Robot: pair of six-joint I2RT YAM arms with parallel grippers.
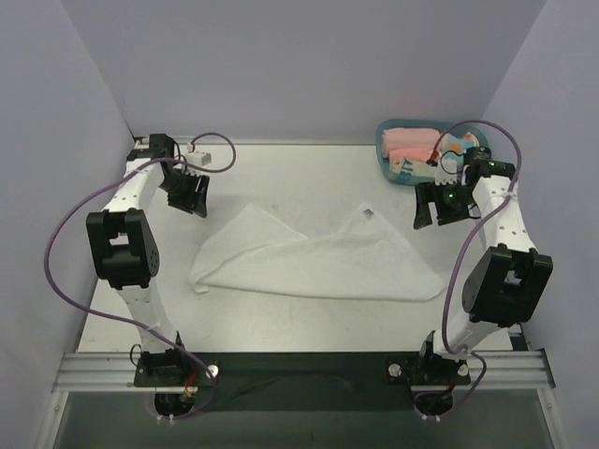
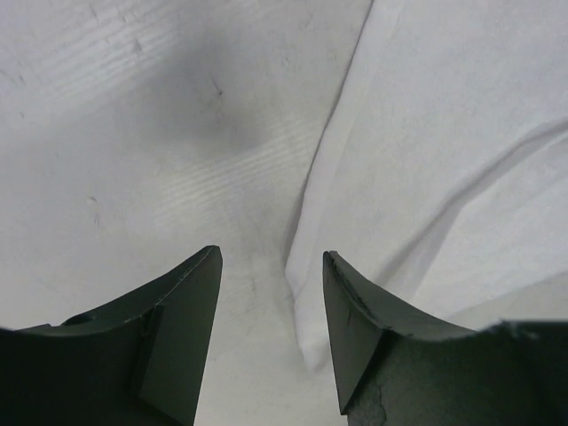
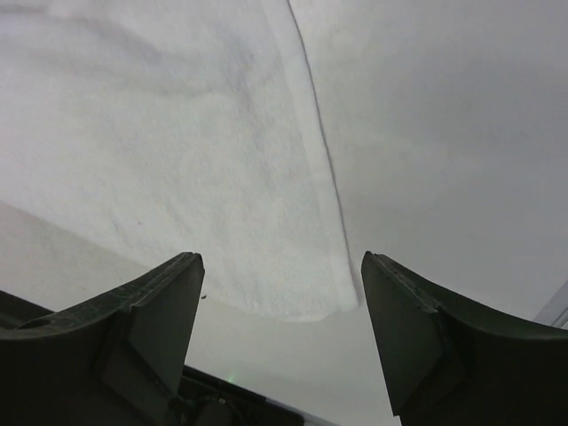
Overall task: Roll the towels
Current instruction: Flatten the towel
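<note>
A white towel [image 1: 318, 262] lies crumpled and partly folded across the middle of the table, with a small grey tag [image 1: 366, 213] near its back edge. My left gripper [image 1: 190, 198] hovers over the table just beyond the towel's back left corner, jaws open and empty. In the left wrist view a towel corner [image 2: 426, 160] lies on the table between the open left gripper's fingers, by the right one. My right gripper [image 1: 436, 206] hangs open and empty behind the towel's right end. In the right wrist view a towel corner [image 3: 177, 160] lies flat beneath the open right gripper [image 3: 280, 261].
A teal tray [image 1: 384, 150] at the back right holds rolled pink towels [image 1: 412, 143] and other coloured items, close behind the right arm. Purple-grey walls enclose the table on the left, back and right. Purple cables loop off both arms.
</note>
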